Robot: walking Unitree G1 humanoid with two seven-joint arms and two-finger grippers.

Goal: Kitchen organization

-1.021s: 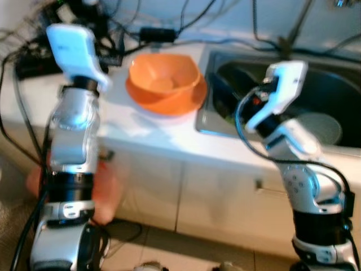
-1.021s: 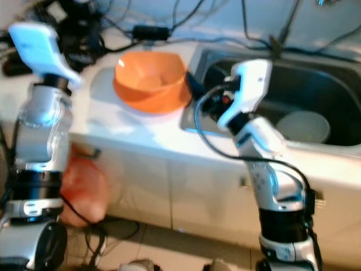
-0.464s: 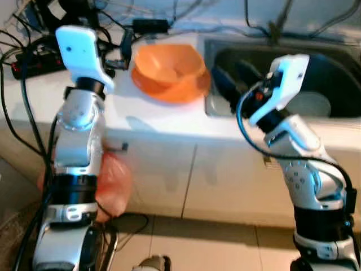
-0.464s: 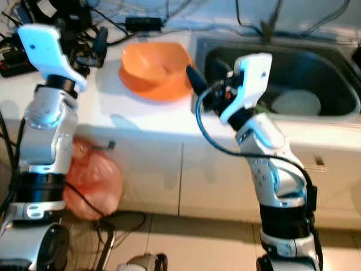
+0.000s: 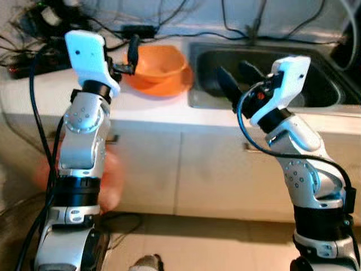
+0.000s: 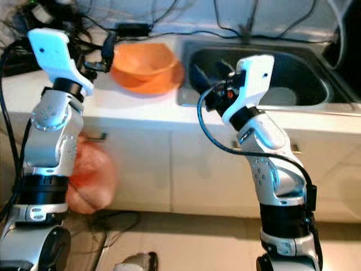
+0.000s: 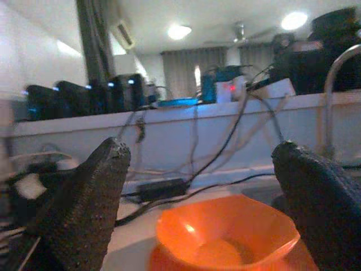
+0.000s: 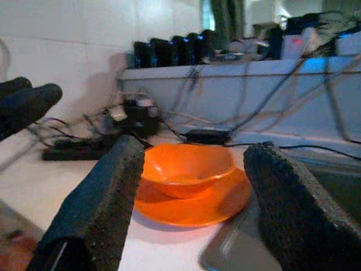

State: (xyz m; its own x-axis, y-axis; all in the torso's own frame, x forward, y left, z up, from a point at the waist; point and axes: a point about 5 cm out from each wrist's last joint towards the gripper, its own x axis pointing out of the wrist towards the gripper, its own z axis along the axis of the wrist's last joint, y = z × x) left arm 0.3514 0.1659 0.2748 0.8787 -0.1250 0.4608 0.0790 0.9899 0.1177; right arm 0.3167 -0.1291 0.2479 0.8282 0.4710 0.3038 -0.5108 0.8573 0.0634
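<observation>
Now both claws spread: left claw (image 7: 197, 192), right claw (image 8: 192, 197) face orange bowl (image 5: 158, 62) (on plate (image 8: 194, 200)).

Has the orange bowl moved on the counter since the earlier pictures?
No. The orange bowl sits just left of the sink, as before; the camera has shifted.

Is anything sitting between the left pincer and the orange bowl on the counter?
Nothing visible does. The left pincer, fingers open, faces the orange bowl with bare counter before it.
</observation>
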